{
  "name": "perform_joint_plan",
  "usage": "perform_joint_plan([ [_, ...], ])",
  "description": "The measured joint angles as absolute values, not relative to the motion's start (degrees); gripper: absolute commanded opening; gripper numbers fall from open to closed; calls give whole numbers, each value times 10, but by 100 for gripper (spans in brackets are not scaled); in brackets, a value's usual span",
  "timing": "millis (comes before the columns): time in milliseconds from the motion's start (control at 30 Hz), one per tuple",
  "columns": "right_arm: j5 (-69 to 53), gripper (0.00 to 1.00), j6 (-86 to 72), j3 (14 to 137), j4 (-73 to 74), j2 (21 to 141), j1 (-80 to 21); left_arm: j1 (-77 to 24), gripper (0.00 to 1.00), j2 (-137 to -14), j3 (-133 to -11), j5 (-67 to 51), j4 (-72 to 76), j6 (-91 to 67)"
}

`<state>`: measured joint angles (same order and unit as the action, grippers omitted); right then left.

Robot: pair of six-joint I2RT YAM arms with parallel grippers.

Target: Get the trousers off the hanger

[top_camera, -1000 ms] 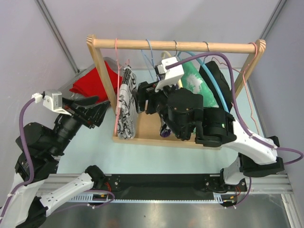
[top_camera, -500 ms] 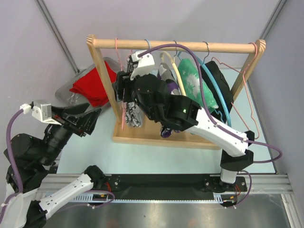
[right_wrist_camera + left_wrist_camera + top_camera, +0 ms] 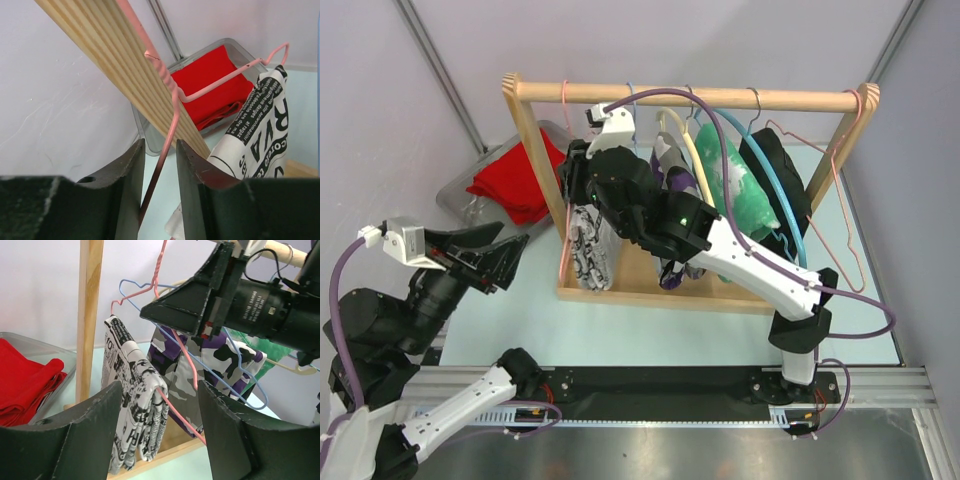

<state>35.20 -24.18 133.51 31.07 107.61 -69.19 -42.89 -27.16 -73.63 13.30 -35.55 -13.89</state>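
Note:
The black-and-white printed trousers are folded over the bar of a pink wire hanger at the left end of the wooden rail. My right gripper reaches up to that hanger's neck. In the right wrist view its jaws stand narrowly open, with the pink hanger wire running between them and the trousers just to the right. My left gripper is open, left of the rack. From the left wrist, the trousers and hanger sit beyond its open gripper.
A grey bin holds red cloth behind the rack's left post. More hangers carry a camouflage garment, a green one and a black one. The rack's wooden base sits mid-table.
My right arm has swung left from the middle of the rack to the pink hanger's neck. The left arm has drawn back slightly, away from the rack.

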Motion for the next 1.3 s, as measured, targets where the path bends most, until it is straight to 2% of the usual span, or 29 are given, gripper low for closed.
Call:
perform_joint_plan([
  [100,348,29,-246,1335,300,1084,-688,-429,68,-267,-733,133,-357,-139],
  [367,346,28,-249,1332,268,1087,-678,-429,68,-261,-732,133,-368,-134],
  [500,346,20,-248,1328,244,1091,-673,-429,68,-256,-732,131,-373,-134],
  [733,346,14,-250,1314,206,1096,-671,-429,69,-252,-732,128,-384,-134],
  [833,346,17,-251,1305,189,1096,-671,-429,69,-251,-732,128,-389,-134],
  [867,346,24,-251,1301,183,1096,-671,-429,69,-251,-732,128,-390,-134],
  [900,346,26,-251,1298,179,1096,-670,-429,69,-251,-732,128,-392,-134],
  [1033,340,26,-254,1294,161,1097,-667,-429,69,-251,-732,128,-398,-134],
  [1200,328,2,-259,1293,146,1101,-665,-429,69,-251,-732,128,-404,-134],
  [1300,325,0,-269,1293,146,1102,-665,-429,69,-251,-733,128,-407,-132],
])
